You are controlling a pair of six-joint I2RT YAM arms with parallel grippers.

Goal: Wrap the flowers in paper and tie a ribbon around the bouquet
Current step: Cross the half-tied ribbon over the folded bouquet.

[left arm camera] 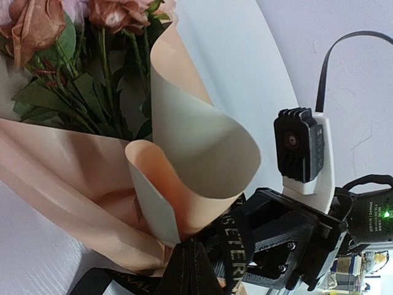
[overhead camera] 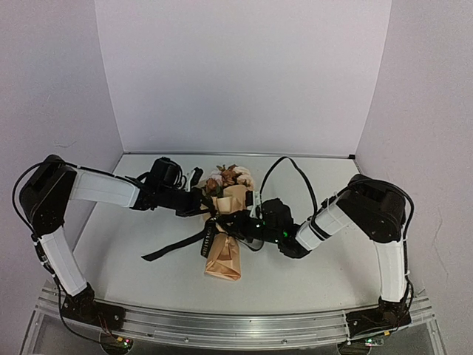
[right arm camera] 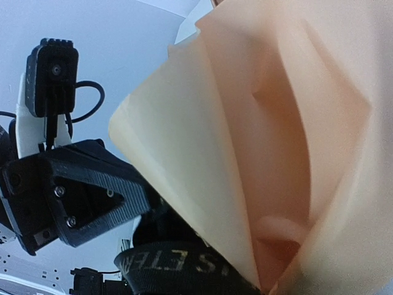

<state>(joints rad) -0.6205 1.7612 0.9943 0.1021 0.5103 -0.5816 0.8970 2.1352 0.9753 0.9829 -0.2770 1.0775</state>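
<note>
The bouquet [overhead camera: 224, 248] lies in the middle of the table [overhead camera: 133, 274], blooms at twelve o'clock and narrow end at six. The ribbon [left arm camera: 236, 243] crosses its waist, and one loose tail trails off toward eight o'clock. My left claw [overhead camera: 209, 214] comes in from ten o'clock and is pressed fully together right at the ribbon. I judge it is pinching the band, though I cannot see what sits between the tips. My right claw [overhead camera: 238, 223] reaches in from three o'clock, close against the same spot. Its tips are hidden behind the paper [left arm camera: 202, 141], so I cannot tell how wide it stands

The worries from here:
- The inner flap of paper stands up in a loose curl. If the band goes slack, I expect it to spring open and bare the stems of the flowers [left arm camera: 37, 24]
- My two claws are nearly touching. A careless pull could knock them together or drag the whole cone sideways
- On a tapered cone, the loop could slide toward six o'clock and off the narrow end

The ribbon carries pale capitals. I can read "ETERN", and the rest runs under a fold
</note>
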